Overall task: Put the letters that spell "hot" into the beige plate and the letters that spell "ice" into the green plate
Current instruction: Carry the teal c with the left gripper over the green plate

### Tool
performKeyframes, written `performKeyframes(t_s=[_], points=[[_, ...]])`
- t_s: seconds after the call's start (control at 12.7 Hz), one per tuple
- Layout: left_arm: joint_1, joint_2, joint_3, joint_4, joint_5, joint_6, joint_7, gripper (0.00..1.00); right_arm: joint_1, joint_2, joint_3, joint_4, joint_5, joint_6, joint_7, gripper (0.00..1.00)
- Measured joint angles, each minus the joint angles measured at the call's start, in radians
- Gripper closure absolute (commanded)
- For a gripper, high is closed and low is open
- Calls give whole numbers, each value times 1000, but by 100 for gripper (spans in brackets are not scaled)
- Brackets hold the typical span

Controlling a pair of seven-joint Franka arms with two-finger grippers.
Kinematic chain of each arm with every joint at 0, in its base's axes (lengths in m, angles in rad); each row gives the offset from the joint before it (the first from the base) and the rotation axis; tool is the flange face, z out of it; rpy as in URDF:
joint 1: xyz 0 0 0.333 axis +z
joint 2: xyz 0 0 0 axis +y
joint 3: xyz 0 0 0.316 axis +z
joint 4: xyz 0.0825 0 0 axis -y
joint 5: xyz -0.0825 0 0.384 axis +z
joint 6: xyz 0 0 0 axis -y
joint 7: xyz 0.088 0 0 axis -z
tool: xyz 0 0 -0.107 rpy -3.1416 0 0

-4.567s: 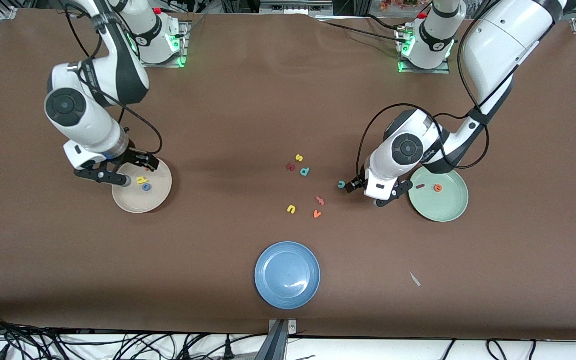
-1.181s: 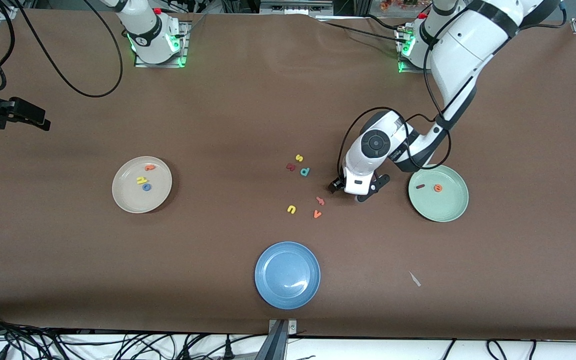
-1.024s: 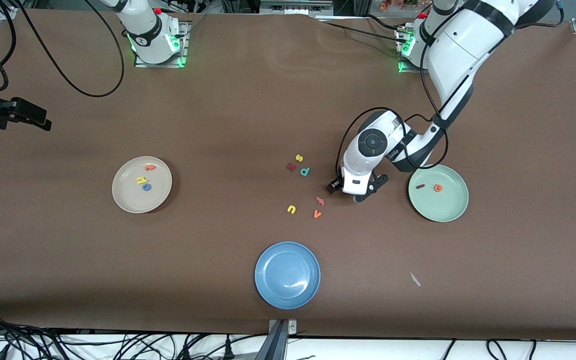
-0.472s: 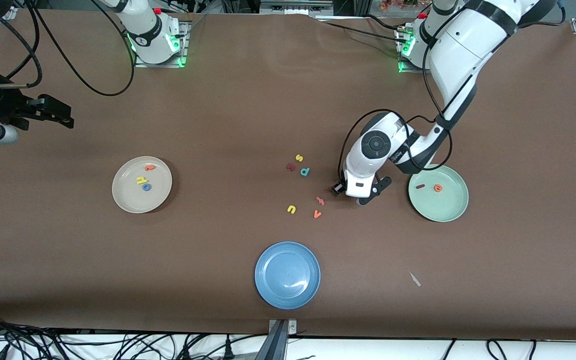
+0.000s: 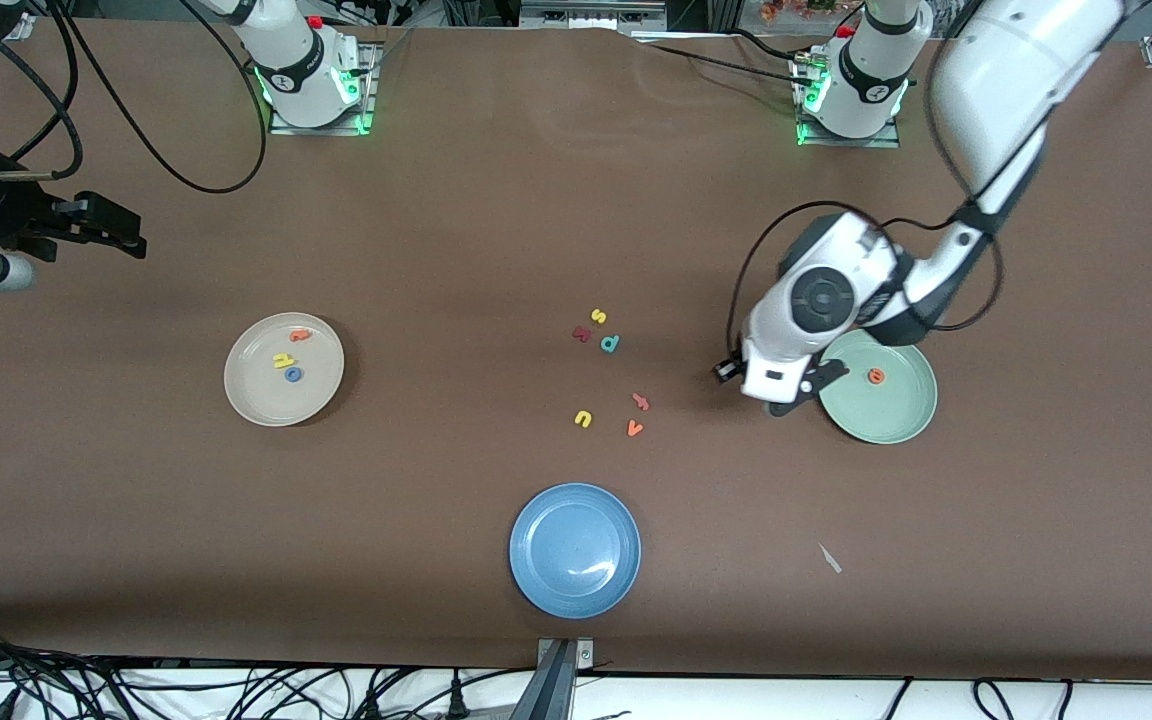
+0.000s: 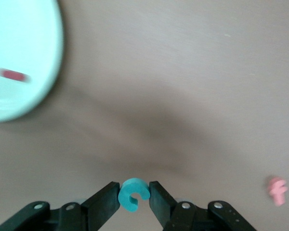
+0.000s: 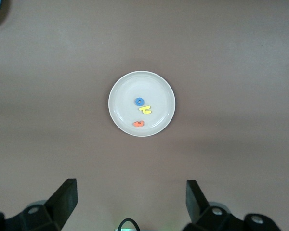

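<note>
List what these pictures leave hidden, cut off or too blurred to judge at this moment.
- Front view: the left gripper and its teal c sit under the wrist; the grip shows only in the left wrist view.
- Front view: the dark red i on the green plate is covered by the left arm.
- Left wrist view: that plate is blurred and cut by the edge.
- Front view: the right gripper is partly cut off at the edge.

No printed text or labels readable anywhere in view.
</note>
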Motion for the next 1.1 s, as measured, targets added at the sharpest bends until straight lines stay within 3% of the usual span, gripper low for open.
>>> performKeyframes(t_s=[0.24, 0.55, 0.79, 0.87, 0.94, 1.02, 1.1], points=[[264, -13, -147, 0, 0, -188, 243, 100, 0, 0, 0, 0, 0, 0, 0, 0], [417, -1, -156, -39, 71, -225, 505, 100, -1, 0, -1, 0, 0, 0, 0, 0], [452, 47, -152, -76, 151, -224, 554, 90, -1, 1, -1, 0, 0, -1, 0, 0], [454, 66, -151, -78, 164, -223, 555, 75, -1, 1, -1, 0, 0, -1, 0, 0], [454, 81, -150, -78, 167, -222, 555, 44, -1, 1, -1, 0, 0, -1, 1, 0], [455, 87, -150, -78, 168, -222, 555, 29, -1, 1, -1, 0, 0, -1, 1, 0], [455, 88, -150, -78, 169, -221, 556, 1, -1, 1, -1, 0, 0, -1, 1, 0]])
